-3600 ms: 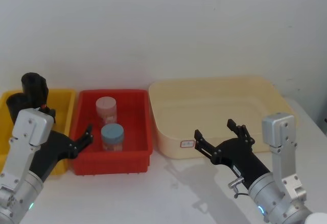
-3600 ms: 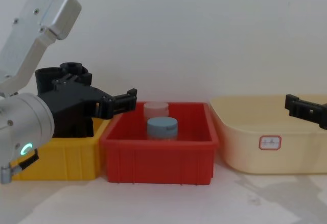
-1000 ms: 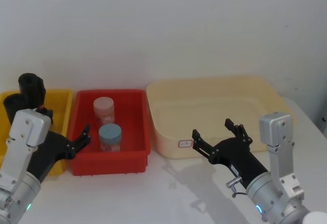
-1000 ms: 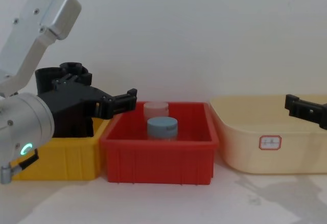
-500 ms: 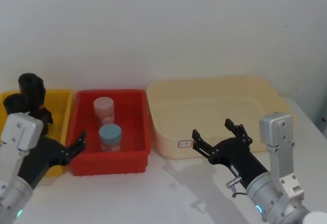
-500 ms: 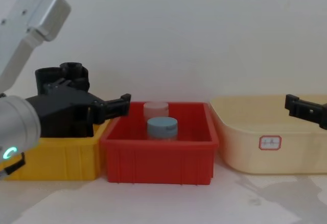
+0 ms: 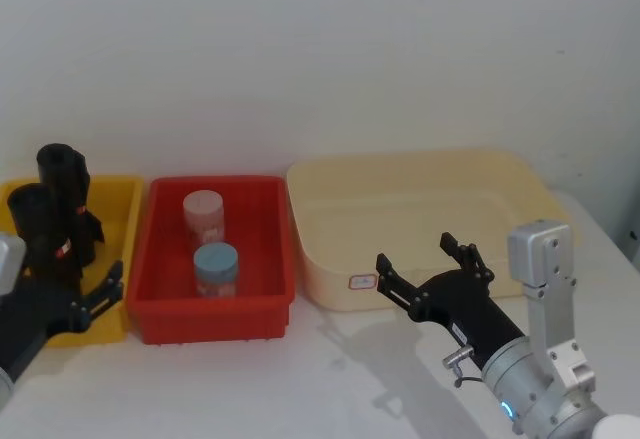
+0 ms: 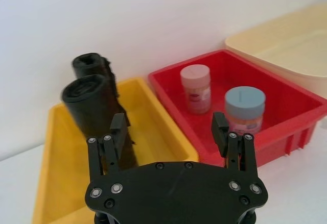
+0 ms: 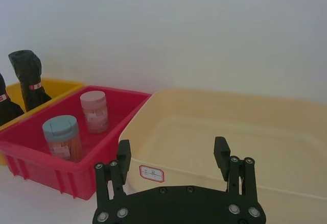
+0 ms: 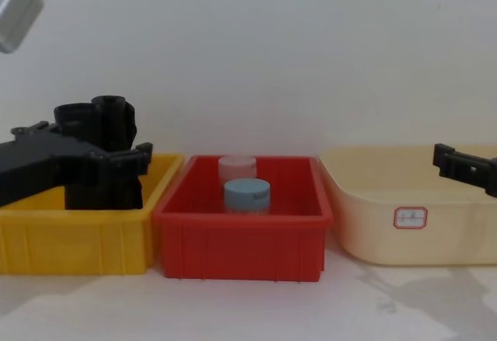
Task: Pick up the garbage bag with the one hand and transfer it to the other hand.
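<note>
The garbage bag, a thick black roll with a red-and-white label band, stands upright at the front of the yellow bin. A slimmer black roll stands just behind it. My left gripper hovers open at the bin's near side, level with the rolls and not touching them. In the left wrist view the garbage bag stands just beyond the left gripper's spread fingers. My right gripper is open and empty before the cream tub.
A red bin between the yellow bin and the cream tub holds a pink-lidded jar and a blue-lidded jar. A white wall stands close behind the bins. White tabletop lies in front of them.
My left arm has drawn back and to the left, from over the red bin's left edge to the yellow bin's near side. The black rolls now show more fully. The right arm stayed put.
</note>
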